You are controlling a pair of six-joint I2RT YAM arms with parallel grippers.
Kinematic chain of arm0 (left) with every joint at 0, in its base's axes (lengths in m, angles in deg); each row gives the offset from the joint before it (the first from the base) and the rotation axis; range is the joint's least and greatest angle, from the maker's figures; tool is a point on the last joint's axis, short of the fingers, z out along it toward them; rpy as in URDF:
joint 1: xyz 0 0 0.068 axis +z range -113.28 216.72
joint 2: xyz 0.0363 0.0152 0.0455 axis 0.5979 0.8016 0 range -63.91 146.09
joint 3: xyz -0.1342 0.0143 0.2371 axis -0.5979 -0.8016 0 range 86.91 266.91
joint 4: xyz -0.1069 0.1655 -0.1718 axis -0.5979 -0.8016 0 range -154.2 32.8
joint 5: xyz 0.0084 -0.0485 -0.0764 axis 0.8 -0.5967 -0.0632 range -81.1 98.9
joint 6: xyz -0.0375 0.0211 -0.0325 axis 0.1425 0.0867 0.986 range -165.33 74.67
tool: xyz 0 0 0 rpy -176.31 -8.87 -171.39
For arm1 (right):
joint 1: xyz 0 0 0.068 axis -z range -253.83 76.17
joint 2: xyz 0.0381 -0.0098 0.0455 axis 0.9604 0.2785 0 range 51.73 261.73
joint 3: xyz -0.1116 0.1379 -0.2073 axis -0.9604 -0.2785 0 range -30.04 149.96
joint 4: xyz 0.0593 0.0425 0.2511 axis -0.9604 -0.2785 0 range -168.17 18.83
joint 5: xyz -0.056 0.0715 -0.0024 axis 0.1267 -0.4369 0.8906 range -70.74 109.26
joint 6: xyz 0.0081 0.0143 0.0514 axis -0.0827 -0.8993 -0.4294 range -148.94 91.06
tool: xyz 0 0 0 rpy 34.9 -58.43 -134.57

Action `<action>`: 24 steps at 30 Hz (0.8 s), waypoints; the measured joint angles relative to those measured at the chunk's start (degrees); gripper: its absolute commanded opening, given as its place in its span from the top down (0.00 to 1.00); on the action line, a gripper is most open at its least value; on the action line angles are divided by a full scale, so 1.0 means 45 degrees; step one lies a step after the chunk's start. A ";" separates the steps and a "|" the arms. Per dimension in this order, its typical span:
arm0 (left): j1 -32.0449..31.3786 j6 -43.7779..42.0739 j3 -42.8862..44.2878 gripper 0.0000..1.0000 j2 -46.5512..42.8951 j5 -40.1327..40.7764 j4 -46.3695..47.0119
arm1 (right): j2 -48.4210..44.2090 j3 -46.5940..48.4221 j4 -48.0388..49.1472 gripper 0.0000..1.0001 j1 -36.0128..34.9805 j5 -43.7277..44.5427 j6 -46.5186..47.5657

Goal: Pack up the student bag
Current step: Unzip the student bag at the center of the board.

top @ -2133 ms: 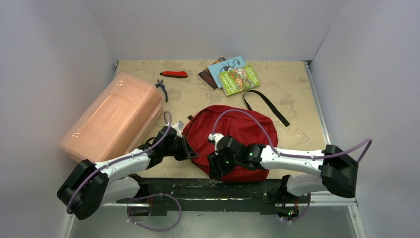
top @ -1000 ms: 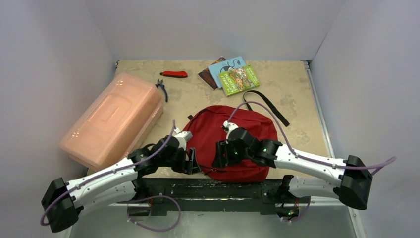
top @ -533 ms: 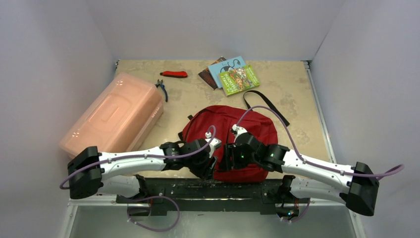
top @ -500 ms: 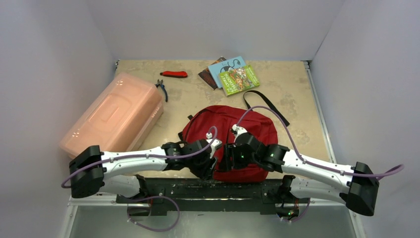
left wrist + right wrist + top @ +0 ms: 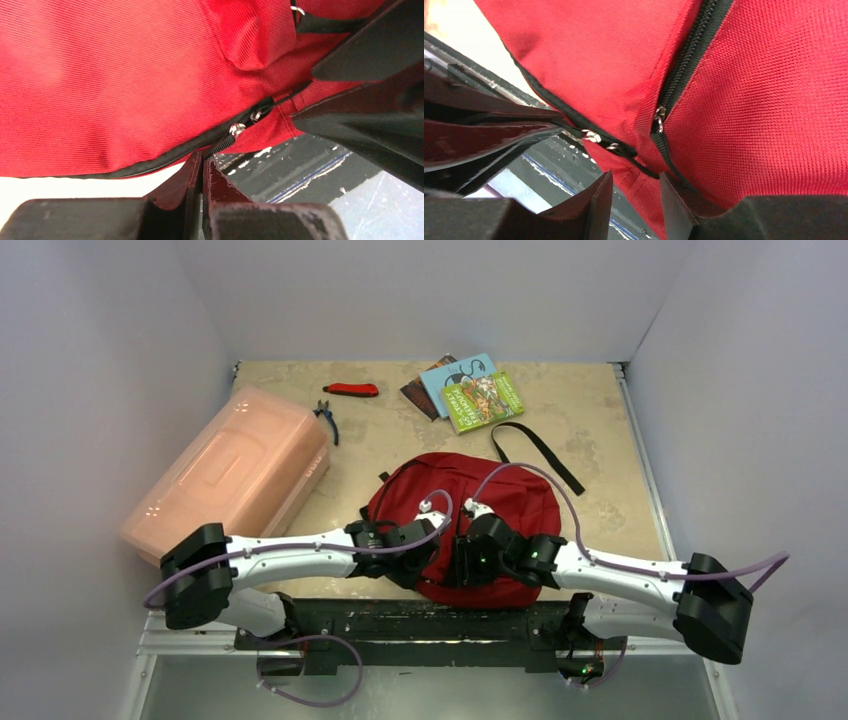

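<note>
The student bag (image 5: 500, 500), red with black zippers, lies flat at the table's near edge. My left gripper (image 5: 435, 562) is at its near rim. In the left wrist view it (image 5: 202, 160) is shut on a black zipper pull cord just below a silver slider (image 5: 236, 130). My right gripper (image 5: 458, 565) meets it from the right. In the right wrist view its jaws (image 5: 636, 182) stand narrowly apart, with a fold of the bag's red fabric (image 5: 774, 100) and a second pull cord (image 5: 644, 167) between them. Two sliders (image 5: 592, 136) sit side by side.
A pink translucent box (image 5: 225, 475) lies at the left. Books (image 5: 480, 400), a red cutter (image 5: 352, 390) and pliers (image 5: 327, 418) lie at the back. The bag's black strap (image 5: 540, 455) trails to the right. A black rail (image 5: 430, 615) runs under the near edge.
My left arm moved nearer and slightly right from the bag's left side to its near rim and closed on the zipper pull. My right gripper shifted slightly right along the same rim.
</note>
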 measured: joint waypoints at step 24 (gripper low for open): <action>0.1477 -0.0117 -0.0369 1.00 -0.2424 -0.0097 0.0981 | -0.1836 0.1350 -0.0733 0.43 0.2472 0.0058 0.3925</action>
